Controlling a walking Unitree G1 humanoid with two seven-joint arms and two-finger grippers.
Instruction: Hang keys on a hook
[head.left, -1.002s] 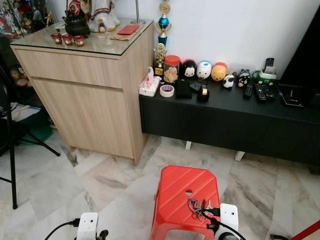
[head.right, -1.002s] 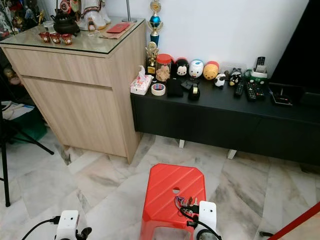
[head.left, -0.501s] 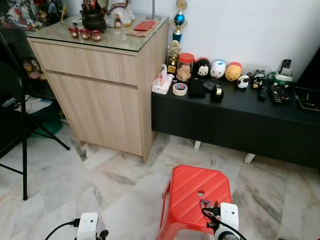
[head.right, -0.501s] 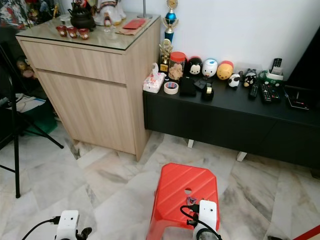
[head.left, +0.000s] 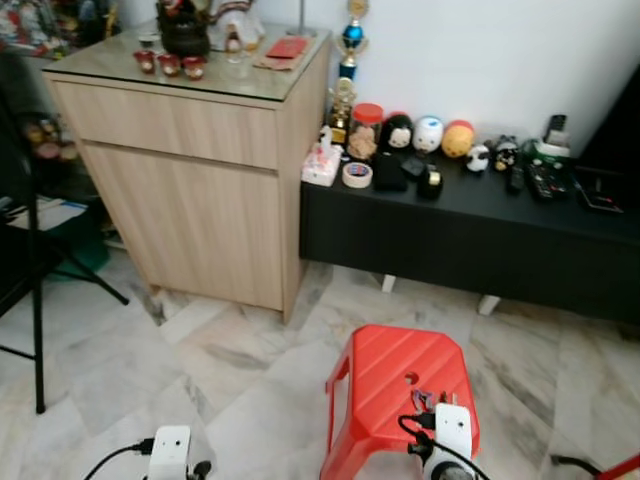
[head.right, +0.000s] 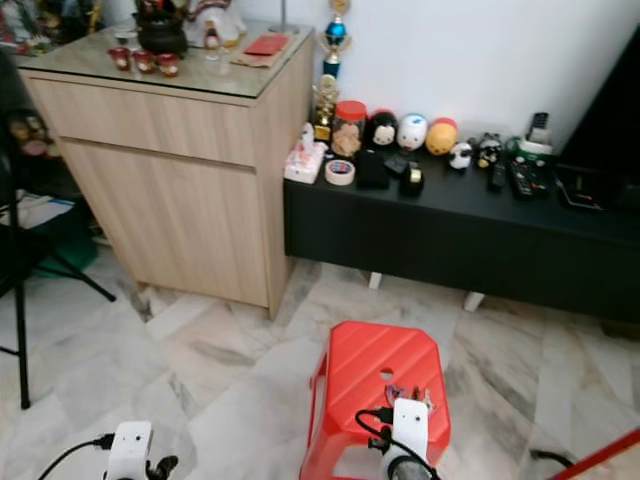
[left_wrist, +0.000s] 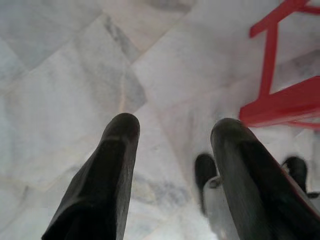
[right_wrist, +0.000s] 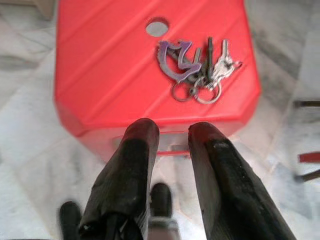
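Fingers of our right gripper (right_wrist: 167, 132) slightly spread, empty; light, jangly keys (right_wrist: 197, 67) at twelve o'clock on the red stool (right_wrist: 110, 65); we'd pinch the rings. Left gripper (left_wrist: 172, 132) idle, spread.

My left wrist (head.left: 170, 447) and right wrist (head.left: 452, 428) each carry a white, rounded box with a small dark lens spot, and a thin black cable (head.left: 112, 456) loops off each. My fingers (right_wrist: 131, 175) are long, matte black and blunt-tipped, two to each arm, widening toward the base.
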